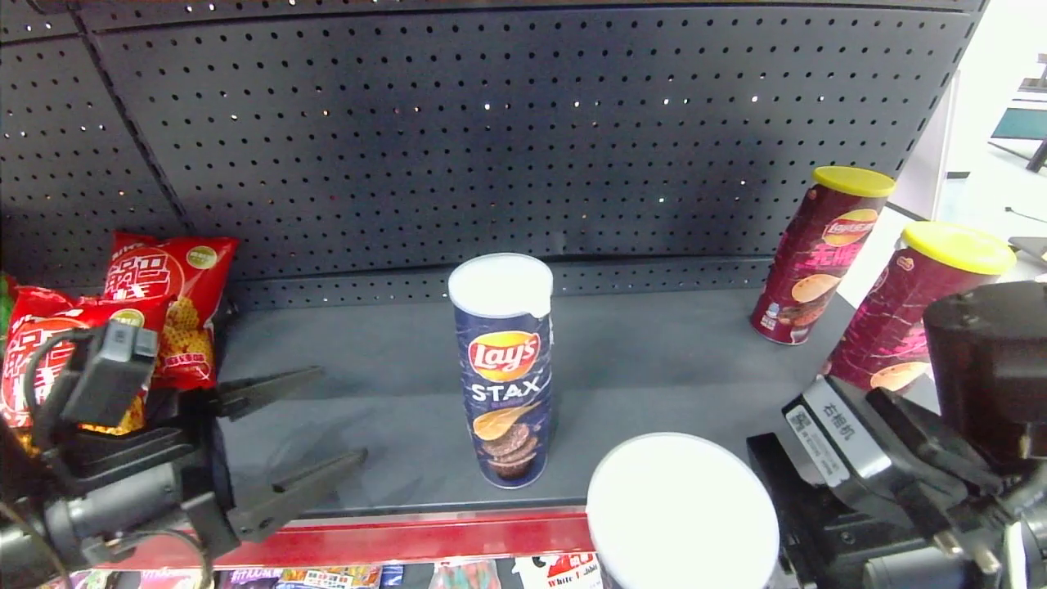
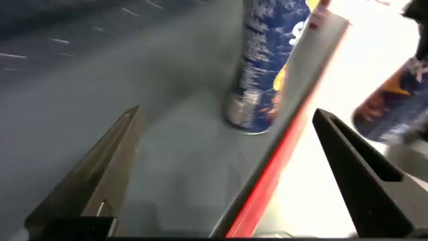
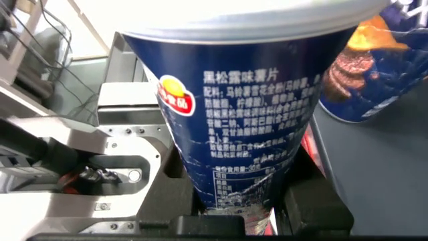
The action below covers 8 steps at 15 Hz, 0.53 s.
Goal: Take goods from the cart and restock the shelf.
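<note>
Currently a blue can [image 1: 683, 511] is pinched near its base by the right end effector [image 3: 241, 217] and is held about upright, its long axis vertical, just before the red front edge of the shelf [image 1: 654, 368]. Ahead of it, bare shelf floor is seen between the standing can [image 1: 503, 368] and the maroon cans [image 1: 818, 254], so a forward move seems needed. The left end effector [image 1: 339, 417] is spread wide and holds nothing, over the shelf's left front.

light: bright from right | shadow: broad, soft on pegboard [image 1: 458, 147] | glare: blown white beyond shelf edge [image 2: 286, 134]
</note>
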{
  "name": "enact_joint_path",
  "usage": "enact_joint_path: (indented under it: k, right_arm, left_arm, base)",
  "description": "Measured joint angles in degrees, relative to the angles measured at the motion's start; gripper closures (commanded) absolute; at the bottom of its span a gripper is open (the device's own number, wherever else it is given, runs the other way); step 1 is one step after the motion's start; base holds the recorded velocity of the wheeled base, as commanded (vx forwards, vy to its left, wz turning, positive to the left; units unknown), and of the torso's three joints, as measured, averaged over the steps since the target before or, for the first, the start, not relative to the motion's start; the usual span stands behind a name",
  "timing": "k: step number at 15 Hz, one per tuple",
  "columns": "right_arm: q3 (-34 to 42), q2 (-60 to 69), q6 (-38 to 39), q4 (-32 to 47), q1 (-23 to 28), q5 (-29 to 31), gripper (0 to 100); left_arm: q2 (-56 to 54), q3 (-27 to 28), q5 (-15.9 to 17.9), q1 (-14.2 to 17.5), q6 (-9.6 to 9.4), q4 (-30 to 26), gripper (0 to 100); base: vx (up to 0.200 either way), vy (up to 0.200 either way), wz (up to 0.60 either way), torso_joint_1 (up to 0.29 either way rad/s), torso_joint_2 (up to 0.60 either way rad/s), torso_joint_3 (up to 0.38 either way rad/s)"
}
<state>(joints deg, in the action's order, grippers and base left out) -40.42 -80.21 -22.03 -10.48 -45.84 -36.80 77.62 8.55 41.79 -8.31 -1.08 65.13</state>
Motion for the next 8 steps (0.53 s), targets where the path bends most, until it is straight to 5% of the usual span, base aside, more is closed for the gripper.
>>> enact_joint_path:
  k: [5, 8]
  right_arm:
    - [-1.77, -0.16, 0.39, -0.16, 0.11, 0.11, 100]
    - [-3.67, -0.21, 1.73, -0.18, 0.74, 0.87, 100]
  left_arm:
    - [-22.97, -4.72, -0.3, 18.79, -1.93, -9.17, 0]
    - [-37.62, -7.14, -1.87, 28.38, -3.18, -21.07, 0]
  base:
    - [0.0, 0.0, 0.0, 0.0, 0.0, 0.0]
    - [0.0, 0.0, 0.0, 0.0, 0.0, 0.0]
